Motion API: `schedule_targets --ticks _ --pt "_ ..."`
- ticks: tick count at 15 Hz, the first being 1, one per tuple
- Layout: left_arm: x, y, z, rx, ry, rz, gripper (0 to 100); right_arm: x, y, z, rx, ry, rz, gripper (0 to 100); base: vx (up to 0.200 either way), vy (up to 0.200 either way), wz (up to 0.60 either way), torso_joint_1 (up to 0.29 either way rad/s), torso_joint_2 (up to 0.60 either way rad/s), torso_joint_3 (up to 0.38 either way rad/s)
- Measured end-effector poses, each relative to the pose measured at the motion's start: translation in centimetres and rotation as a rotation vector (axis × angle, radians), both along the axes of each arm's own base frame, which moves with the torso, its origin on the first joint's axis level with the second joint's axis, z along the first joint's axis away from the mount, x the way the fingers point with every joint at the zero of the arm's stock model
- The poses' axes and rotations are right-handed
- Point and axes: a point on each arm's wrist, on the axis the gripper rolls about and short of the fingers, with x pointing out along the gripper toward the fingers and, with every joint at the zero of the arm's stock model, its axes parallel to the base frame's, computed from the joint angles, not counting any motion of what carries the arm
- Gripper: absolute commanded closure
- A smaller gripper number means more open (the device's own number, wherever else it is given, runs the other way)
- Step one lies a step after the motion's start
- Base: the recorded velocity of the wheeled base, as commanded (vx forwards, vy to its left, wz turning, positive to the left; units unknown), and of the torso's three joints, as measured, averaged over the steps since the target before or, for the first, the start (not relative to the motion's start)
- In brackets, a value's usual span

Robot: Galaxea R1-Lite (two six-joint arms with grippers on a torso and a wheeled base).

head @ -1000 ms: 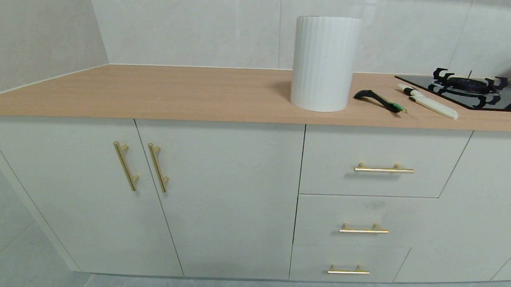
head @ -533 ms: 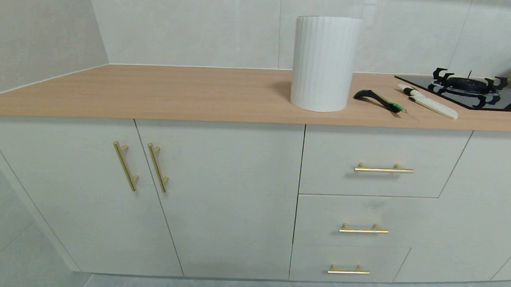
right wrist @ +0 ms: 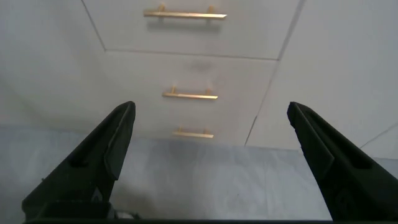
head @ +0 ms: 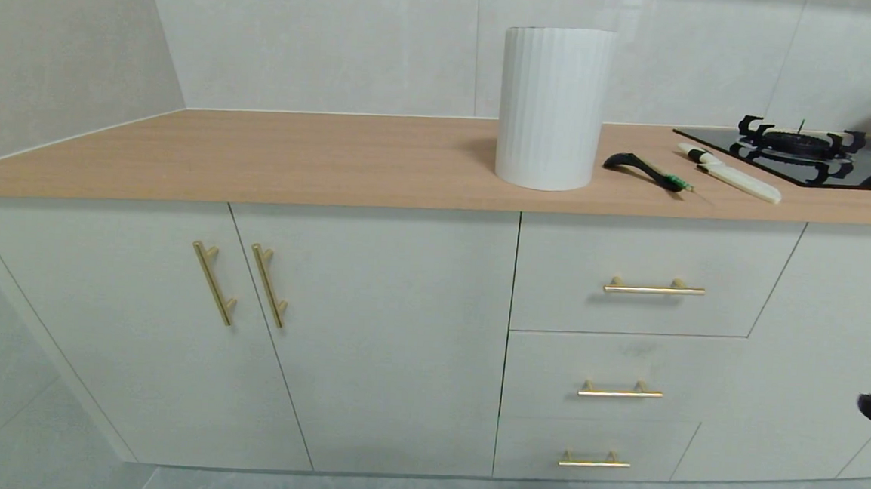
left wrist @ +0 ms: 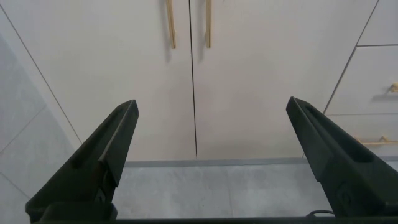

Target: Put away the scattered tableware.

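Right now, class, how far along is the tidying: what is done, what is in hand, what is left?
Done: nothing visible. The white knife and the black-and-green utensil lie on the countertop beside the white ribbed canister.
In hand: nothing. The left gripper and right gripper are open and empty, low before the closed cabinet fronts.
Left: picking up both pieces and putting them away.

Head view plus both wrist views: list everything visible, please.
ribbed container: 1, white, upright on the countertop.
utensil: 1, black and green, on the countertop to the right of the container.
knife: 1, white, between utensil and hob.
hob: 1, black, at the countertop's right end.
countertop: 1, wood-coloured.
cabinet doors: 2, pale, gold handles, lower left.
drawers: 3, pale, gold handles, below the container.
left gripper: 1, black, open, facing the cabinet doors.
right gripper: 1, black, open, facing the drawers.
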Motion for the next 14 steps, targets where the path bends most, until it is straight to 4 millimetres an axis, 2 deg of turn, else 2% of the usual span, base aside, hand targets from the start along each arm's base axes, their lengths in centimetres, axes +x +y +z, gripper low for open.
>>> schedule_targets --ticks 3,7,10,14 --pt "0.0 0.0 0.0 0.000 0.000 0.000 0 6.1 0.9 -0.1 -0.002 0.146 0.050 0 0.000 0.000 0.00 0.000 0.00 0.000" --pt "0.0 0.0 0.0 0.000 0.000 0.000 0 13.5 1.8 -2.5 -0.017 0.258 0.079 0 0.000 0.000 0.00 0.000 0.00 0.000" --pt "0.0 0.0 0.0 0.000 0.000 0.000 0 18.4 1.9 -5.8 -0.026 0.307 0.067 0 0.000 0.000 0.00 0.000 0.00 0.000" --pt "0.0 0.0 0.0 0.000 0.000 0.000 0 23.9 1.6 -12.1 -0.032 0.333 0.039 0 0.000 0.000 0.00 0.000 0.00 0.000"
